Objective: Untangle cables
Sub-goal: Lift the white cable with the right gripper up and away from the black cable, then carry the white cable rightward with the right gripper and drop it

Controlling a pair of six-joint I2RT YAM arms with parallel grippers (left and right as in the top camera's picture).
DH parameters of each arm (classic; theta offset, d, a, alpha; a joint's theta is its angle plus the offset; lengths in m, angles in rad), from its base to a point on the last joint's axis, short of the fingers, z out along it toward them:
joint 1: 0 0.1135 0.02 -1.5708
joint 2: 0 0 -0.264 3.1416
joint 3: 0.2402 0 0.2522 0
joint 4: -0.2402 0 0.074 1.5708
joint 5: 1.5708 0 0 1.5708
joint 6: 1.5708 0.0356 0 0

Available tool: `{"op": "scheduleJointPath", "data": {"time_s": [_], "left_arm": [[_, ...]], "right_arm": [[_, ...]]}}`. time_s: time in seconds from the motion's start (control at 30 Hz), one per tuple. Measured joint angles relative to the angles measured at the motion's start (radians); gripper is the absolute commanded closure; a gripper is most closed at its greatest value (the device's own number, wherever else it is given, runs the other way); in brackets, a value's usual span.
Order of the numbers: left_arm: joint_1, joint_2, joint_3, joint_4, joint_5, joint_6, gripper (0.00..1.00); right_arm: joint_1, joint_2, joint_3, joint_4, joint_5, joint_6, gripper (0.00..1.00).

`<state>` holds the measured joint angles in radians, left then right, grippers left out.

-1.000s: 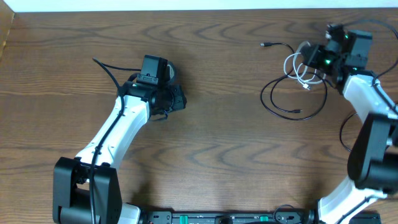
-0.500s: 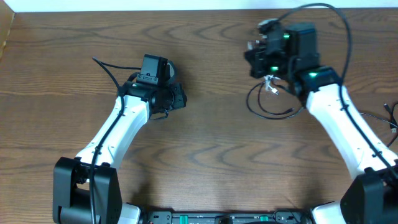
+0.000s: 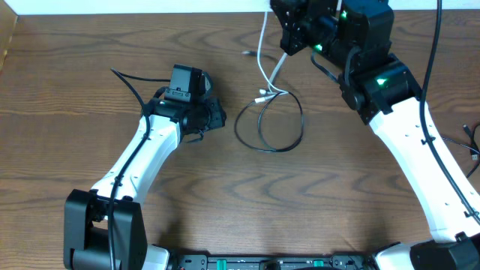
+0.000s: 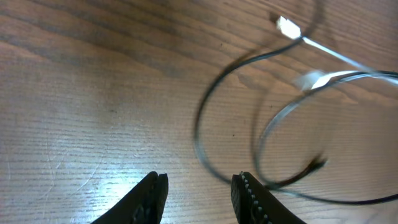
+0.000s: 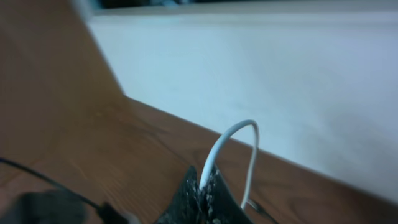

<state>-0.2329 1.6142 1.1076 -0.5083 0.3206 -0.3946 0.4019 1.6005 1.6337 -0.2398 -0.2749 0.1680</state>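
Note:
My right gripper [image 3: 285, 41] is raised at the table's far edge, shut on the white cable [image 3: 262, 52]. In the right wrist view that white cable [image 5: 239, 132] arches up out of the closed fingertips [image 5: 202, 196]. It hangs down to its plug [image 3: 261, 97], which lies across the black cable [image 3: 302, 120], a loose loop lying on the wood. My left gripper [image 3: 217, 120] rests just left of that loop, open and empty. Seen from the left wrist, the black loop [image 4: 200, 127] and the white plug [image 4: 287, 26] lie just ahead of the left gripper [image 4: 199, 199].
The pale wall [image 5: 280, 74] runs along the table's far edge right behind my right gripper. Thicker black arm wires [image 3: 127, 84] trail at the right edge [image 3: 471, 139] and beside the left arm.
My right arm has swept from the far right to the centre back, carrying the white cable and dragging the black loop leftward toward my left gripper. The left arm has stayed put.

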Motion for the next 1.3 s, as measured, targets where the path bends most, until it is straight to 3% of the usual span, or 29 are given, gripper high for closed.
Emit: {"op": "scheduleJointPath", "data": {"time_s": [0.17, 0.43, 0.73, 1.0, 1.07, 1.17, 1.3], "left_arm": [[0.000, 0.000, 0.000, 0.010, 0.000, 0.000, 0.61], [0.000, 0.000, 0.000, 0.011, 0.005, 0.000, 0.61], [0.000, 0.000, 0.000, 0.011, 0.011, 0.000, 0.61], [0.000, 0.000, 0.000, 0.011, 0.011, 0.000, 0.61], [0.000, 0.000, 0.000, 0.011, 0.011, 0.000, 0.61], [0.000, 0.000, 0.000, 0.011, 0.011, 0.000, 0.61], [0.000, 0.000, 0.000, 0.011, 0.011, 0.000, 0.61]], "right_arm": [[-0.052, 0.012, -0.001, 0.042, 0.051, 0.016, 0.99], [-0.172, -0.009, -0.002, 0.346, 0.031, 0.153, 0.99], [-0.209, -0.016, 0.002, 0.112, -0.023, 0.205, 0.99], [-0.204, 0.013, -0.005, 0.581, -0.309, 0.234, 0.99], [-0.201, 0.003, -0.003, 0.625, -0.339, 0.238, 0.99], [-0.199, -0.005, 0.001, 0.549, -0.354, 0.236, 0.99], [-0.193, -0.005, 0.009, 0.202, -0.262, 0.186, 0.99]]}}
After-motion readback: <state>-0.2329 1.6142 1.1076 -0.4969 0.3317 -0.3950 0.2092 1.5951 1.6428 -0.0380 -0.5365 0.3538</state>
